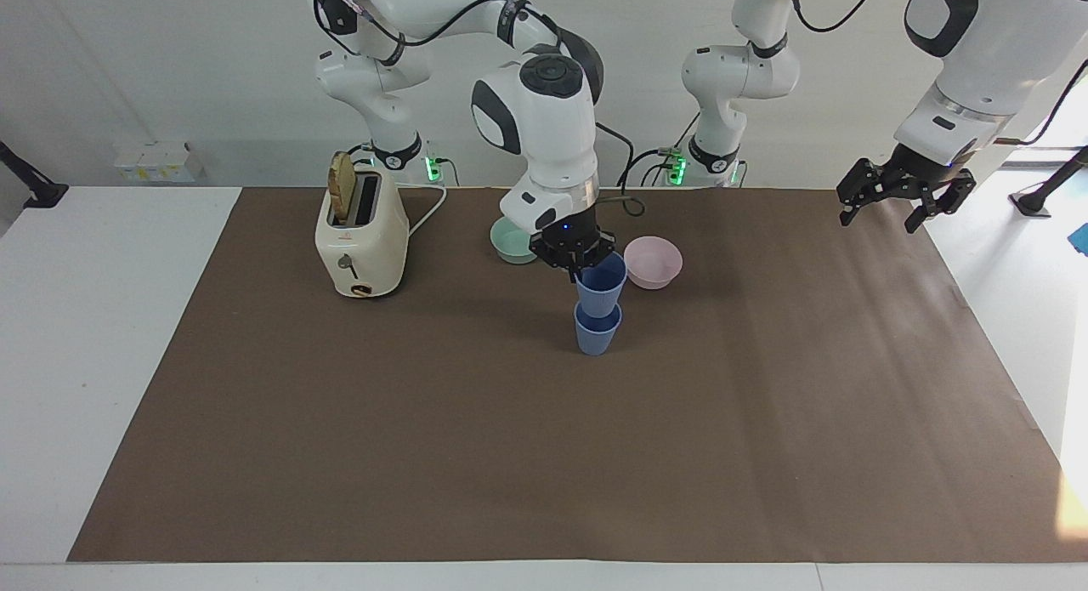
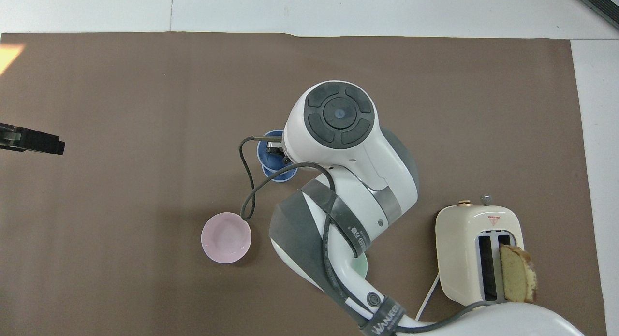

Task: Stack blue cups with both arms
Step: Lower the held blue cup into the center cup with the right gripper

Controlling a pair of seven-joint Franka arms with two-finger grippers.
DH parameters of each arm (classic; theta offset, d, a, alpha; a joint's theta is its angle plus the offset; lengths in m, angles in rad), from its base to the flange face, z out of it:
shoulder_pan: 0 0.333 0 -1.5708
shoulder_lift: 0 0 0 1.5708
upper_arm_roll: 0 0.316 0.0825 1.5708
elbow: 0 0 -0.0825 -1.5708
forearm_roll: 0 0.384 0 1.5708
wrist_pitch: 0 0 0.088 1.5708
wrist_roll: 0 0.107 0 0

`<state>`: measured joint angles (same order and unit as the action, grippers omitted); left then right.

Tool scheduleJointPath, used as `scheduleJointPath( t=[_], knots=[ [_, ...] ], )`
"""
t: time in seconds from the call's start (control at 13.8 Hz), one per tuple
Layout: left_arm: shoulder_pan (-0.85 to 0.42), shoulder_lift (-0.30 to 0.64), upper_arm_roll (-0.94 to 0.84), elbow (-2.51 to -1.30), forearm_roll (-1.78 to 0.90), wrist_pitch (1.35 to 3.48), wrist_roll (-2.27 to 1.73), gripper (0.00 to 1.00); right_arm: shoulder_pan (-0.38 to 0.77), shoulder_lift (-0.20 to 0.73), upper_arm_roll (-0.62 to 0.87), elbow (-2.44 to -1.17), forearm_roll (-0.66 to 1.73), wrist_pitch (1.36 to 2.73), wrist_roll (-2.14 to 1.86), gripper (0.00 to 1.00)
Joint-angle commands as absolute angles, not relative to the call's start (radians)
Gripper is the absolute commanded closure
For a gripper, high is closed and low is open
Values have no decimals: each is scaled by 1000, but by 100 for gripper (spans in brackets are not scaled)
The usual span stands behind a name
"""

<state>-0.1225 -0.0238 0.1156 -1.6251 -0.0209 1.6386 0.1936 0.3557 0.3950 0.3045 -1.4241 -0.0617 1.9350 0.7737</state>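
One blue cup (image 1: 597, 336) stands upright mid-table. My right gripper (image 1: 576, 266) is shut on the rim of the second blue cup (image 1: 603, 288) and holds it upright, its base just above the mouth of the standing cup. In the overhead view the held cup (image 2: 267, 150) overlaps the standing cup (image 2: 281, 176), and my right arm hides much of both. My left gripper (image 1: 899, 201) is open and empty, up in the air over the left arm's end of the table; it also shows in the overhead view (image 2: 34, 141).
A pink bowl (image 1: 653, 262) and a teal bowl (image 1: 508, 239) sit nearer to the robots than the cups. A cream toaster (image 1: 361, 234) with a bread slice stands toward the right arm's end. The bases of my two arms stand at the table's back edge.
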Motion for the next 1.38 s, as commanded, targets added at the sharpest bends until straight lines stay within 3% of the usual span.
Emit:
scheduleJointPath(
  t=[0.0, 1.09, 1.16, 1.24, 1.31],
  knots=[
    [-114, -23, 109, -1608, -12, 1621, 195, 0, 360, 403, 307, -1408, -95, 1945, 792, 100],
    [-114, -23, 109, -1608, -14, 1614, 195, 0, 359, 460, 307, -1513, -144, 2072, 781, 100],
    [-114, -25, 109, -1608, -14, 1614, 195, 0, 356, 462, 307, -1514, -144, 2074, 781, 89],
    [-114, -25, 109, -1608, -14, 1614, 195, 0, 354, 463, 307, -1516, -144, 2074, 782, 25],
    [-114, -25, 109, -1608, -14, 1614, 195, 0, 356, 463, 307, -1517, -146, 2072, 781, 0]
  ],
)
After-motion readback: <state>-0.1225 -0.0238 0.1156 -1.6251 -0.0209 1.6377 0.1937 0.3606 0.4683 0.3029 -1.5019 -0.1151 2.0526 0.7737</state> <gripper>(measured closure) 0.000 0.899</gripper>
